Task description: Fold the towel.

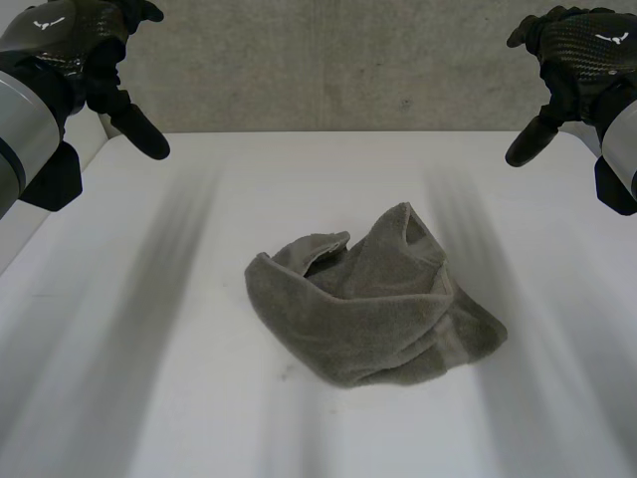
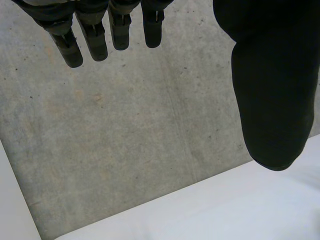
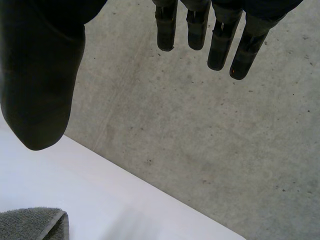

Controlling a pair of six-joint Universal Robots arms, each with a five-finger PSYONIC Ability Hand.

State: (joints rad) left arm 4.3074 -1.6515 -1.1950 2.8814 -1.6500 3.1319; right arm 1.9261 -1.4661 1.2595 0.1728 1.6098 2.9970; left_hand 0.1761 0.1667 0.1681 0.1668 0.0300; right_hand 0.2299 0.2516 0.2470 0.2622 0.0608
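Table (image 1: 119,418): white and smooth, stretching from the near edge away to a straight far edge.
Towel (image 1: 373,304): grey terry cloth, lying crumpled in a loose heap on the table, near its middle and a little toward the robot's right. One edge is turned over at the far side of the heap, and a paler band runs along the right end.
Left hand (image 1: 85,50): black, raised in the air over the far left corner of the table, well apart from the towel. Its fingers (image 2: 95,42) are straight and side by side, and the thumb (image 2: 272,90) is set wide from them. They grip nothing and touch nothing.
Right hand (image 1: 582,50): black, raised over the far right corner, also well apart from the towel. Its fingers (image 3: 220,47) are straight and relaxed, with the thumb (image 3: 40,85) spread wide, and the hand is empty. In the right wrist view a grey corner of the towel lies on the table past the thumb's tip, clear of it.
Wall (image 1: 338,60): grey speckled concrete, rising just behind the table's far edge.
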